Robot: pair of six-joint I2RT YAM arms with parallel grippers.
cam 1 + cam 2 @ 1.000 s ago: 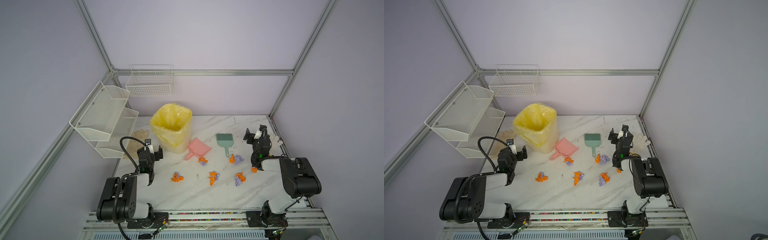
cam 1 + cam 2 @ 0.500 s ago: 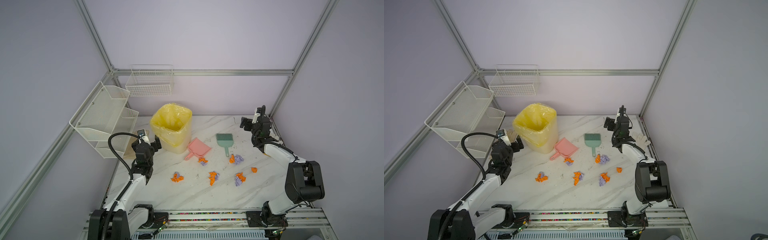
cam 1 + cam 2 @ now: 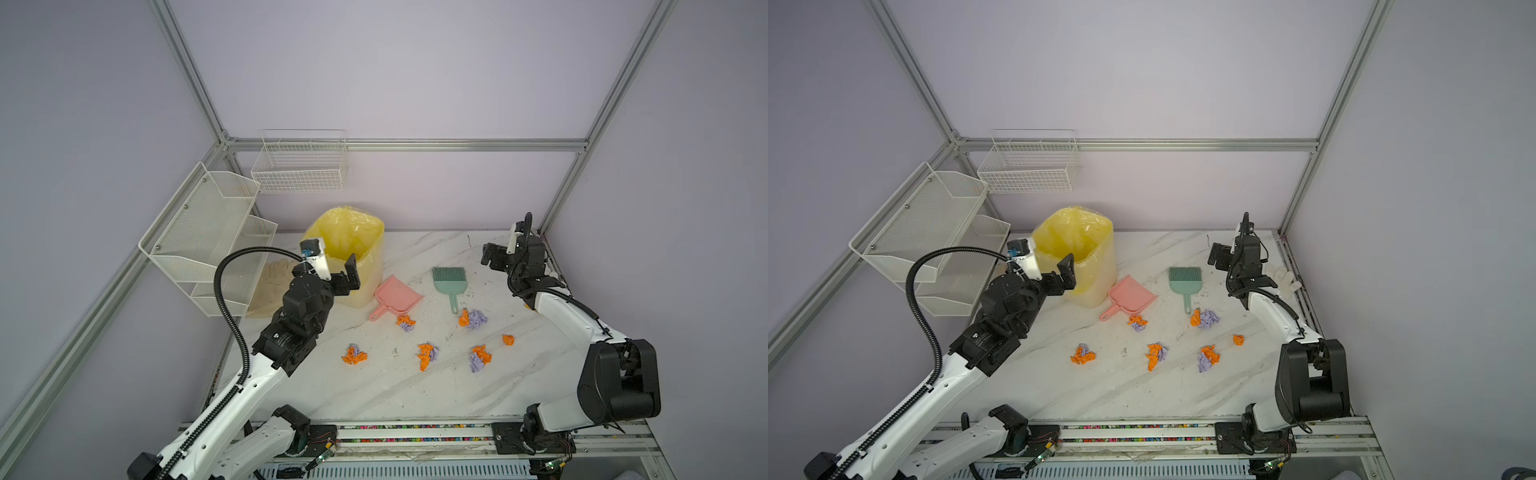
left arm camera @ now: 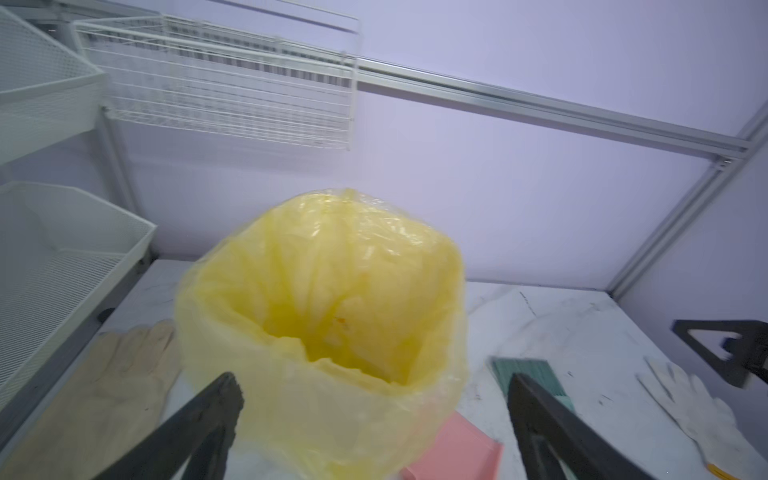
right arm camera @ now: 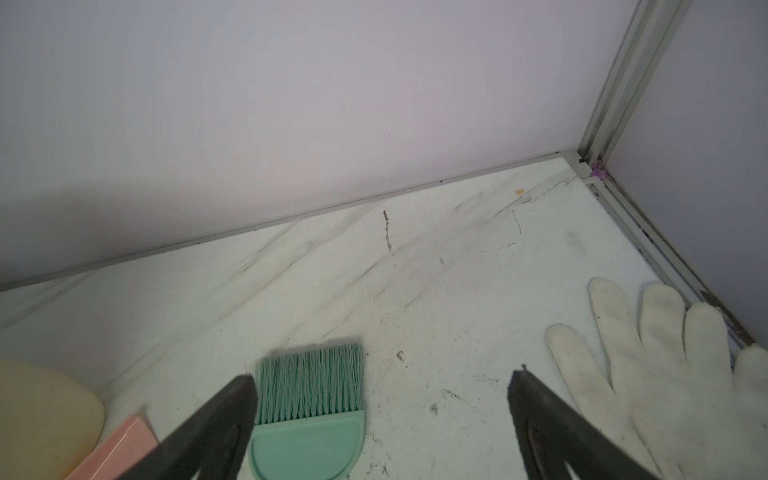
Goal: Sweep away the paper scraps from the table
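paper scraps [image 3: 426,356] loose on worktop [image 3: 374,390]
left claw [image 4: 374,384] spread wide, empty, facing the yellow bin [image 3: 345,232]; right claw [image 5: 382,382] spread wide, empty, near the green brush [image 3: 449,278].

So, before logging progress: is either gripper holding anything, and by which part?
Nothing held: left gripper and right gripper are open, empty; brush and dustpan lie untouched.

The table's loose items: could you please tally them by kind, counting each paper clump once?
Paper scrap clumps: 6
Pink dustpan: 1
Green brush: 1
Yellow-lined bin: 1
Gloves: 2
Total: 11
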